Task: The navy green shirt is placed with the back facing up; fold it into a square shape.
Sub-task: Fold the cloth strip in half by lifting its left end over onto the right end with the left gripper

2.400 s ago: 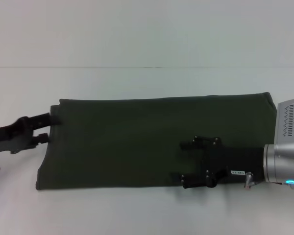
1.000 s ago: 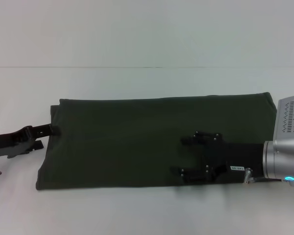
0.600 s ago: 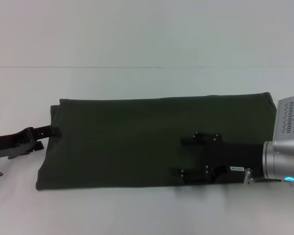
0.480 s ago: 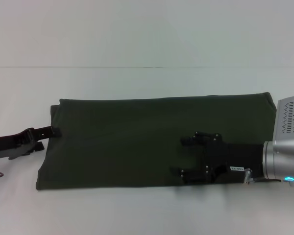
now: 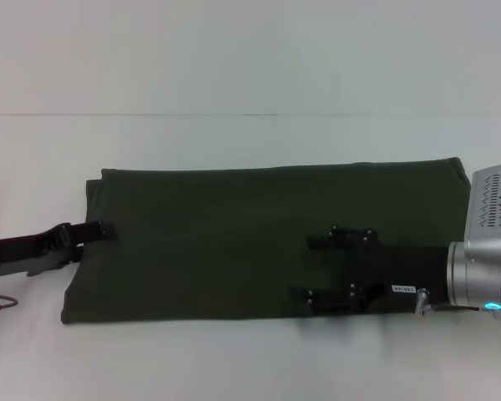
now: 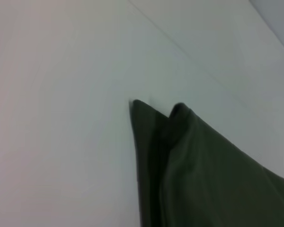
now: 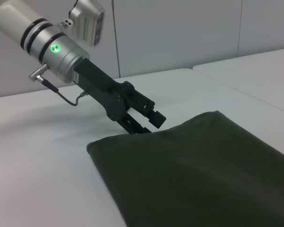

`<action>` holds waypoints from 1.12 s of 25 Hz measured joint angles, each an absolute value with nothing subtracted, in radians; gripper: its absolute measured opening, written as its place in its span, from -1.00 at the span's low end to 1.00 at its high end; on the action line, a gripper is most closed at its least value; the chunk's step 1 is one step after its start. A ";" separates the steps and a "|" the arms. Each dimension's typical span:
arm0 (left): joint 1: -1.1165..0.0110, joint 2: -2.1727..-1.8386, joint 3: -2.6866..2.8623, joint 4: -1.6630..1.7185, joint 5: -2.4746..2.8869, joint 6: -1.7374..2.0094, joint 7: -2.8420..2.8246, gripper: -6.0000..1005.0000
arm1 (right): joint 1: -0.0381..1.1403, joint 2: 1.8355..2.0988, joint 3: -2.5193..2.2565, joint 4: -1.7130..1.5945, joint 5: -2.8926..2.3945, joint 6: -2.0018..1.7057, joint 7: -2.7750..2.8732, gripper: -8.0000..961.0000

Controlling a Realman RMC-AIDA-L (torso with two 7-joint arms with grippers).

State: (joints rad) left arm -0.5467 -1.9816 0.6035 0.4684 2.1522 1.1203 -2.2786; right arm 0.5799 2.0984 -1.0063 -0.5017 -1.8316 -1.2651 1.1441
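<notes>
The navy green shirt [image 5: 217, 242] lies flat on the white table as a long dark rectangle, plain side up. My left gripper [image 5: 96, 231] is at the shirt's left short edge. In the right wrist view the left gripper [image 7: 149, 124] is open, with one finger over the cloth edge [image 7: 132, 137] and the other low at the table. The left wrist view shows only a layered corner of the shirt [image 6: 203, 175]. My right gripper [image 5: 315, 269] hovers open over the right half of the shirt, near its front edge, with its fingers spread wide.
The white table [image 5: 234, 83] stretches all around the shirt, with a seam line across it farther back. The right arm's silver wrist [image 5: 484, 267] sits at the right border. A thin cable [image 5: 0, 305] lies at the far left.
My left gripper has rolled so its fingers stack, then come down at the shirt's left edge. The right gripper has barely moved. The shirt lies as before.
</notes>
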 joint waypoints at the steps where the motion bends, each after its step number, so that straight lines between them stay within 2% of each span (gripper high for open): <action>1: -0.549 -1.984 0.611 0.468 2.152 1.121 -2.280 0.67 | 0.580 2.098 -1.006 -0.501 -1.832 -1.265 1.144 0.93; 14: -0.596 -2.030 0.645 0.468 2.152 1.140 -2.280 0.67 | 0.580 2.098 -1.006 -0.493 -1.832 -1.265 1.143 0.93; 27: -0.589 -2.027 0.651 0.482 2.153 1.149 -2.275 0.60 | 0.579 2.098 -1.003 -0.492 -1.832 -1.271 1.142 0.93; 28: -0.588 -2.024 0.655 0.482 2.156 1.150 -2.270 0.51 | 0.579 2.098 -1.002 -0.492 -1.832 -1.272 1.142 0.93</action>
